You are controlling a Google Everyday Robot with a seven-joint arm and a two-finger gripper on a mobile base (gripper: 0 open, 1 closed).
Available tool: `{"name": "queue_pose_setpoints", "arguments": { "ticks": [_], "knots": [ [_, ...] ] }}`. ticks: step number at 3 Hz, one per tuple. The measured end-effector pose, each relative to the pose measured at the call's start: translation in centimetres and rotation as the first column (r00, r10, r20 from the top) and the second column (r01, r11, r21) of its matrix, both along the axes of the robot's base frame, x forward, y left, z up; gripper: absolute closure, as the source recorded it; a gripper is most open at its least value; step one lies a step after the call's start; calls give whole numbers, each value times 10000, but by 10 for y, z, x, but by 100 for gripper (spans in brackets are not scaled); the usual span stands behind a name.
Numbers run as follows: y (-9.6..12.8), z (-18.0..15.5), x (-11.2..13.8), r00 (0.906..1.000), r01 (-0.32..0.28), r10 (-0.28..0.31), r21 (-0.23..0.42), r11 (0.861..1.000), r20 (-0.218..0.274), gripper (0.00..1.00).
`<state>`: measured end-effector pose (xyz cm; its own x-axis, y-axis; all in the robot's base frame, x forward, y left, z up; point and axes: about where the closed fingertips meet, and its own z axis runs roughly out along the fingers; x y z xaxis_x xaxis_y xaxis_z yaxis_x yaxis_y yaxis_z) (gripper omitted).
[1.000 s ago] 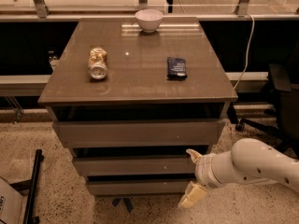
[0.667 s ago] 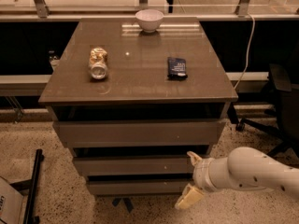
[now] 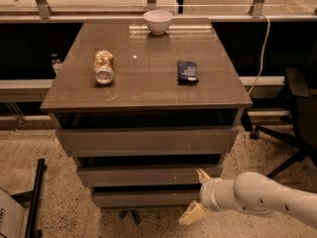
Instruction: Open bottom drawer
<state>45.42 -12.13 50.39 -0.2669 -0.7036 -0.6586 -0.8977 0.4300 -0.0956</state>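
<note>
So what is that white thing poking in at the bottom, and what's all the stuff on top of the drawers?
That white thing is a robot's arm. At its end is the hand, with two pale fingers spread open and nothing held in them. The hand is at the right end of the bottom drawer, the lowest of three grey-brown drawers, and that drawer looks closed. There is just one camera, looking down at the drawers from the front. You can't tell from the picture where it is fixed. On the cabinet top there is a white bowl at the back, a can lying on its side towards the left, and a dark snack packet towards the right. A black office chair stands on the floor at the far right.
</note>
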Motion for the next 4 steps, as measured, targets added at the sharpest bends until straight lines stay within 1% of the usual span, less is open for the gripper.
{"name": "queue_pose_setpoints", "arguments": {
  "ticks": [1, 2, 3, 4],
  "knots": [
    [0, -32, 3, 9985, 487, -467, 763, 9959, -282, 0],
    [0, -59, 9, 9942, 1010, -929, 1703, 9802, -548, 0],
    [-1, -87, 14, 9880, 1433, -1243, 2440, 9591, -920, 0],
    [-4, -114, 17, 9783, 1884, -1539, 2872, 9392, -1387, 0]
  ]
}}
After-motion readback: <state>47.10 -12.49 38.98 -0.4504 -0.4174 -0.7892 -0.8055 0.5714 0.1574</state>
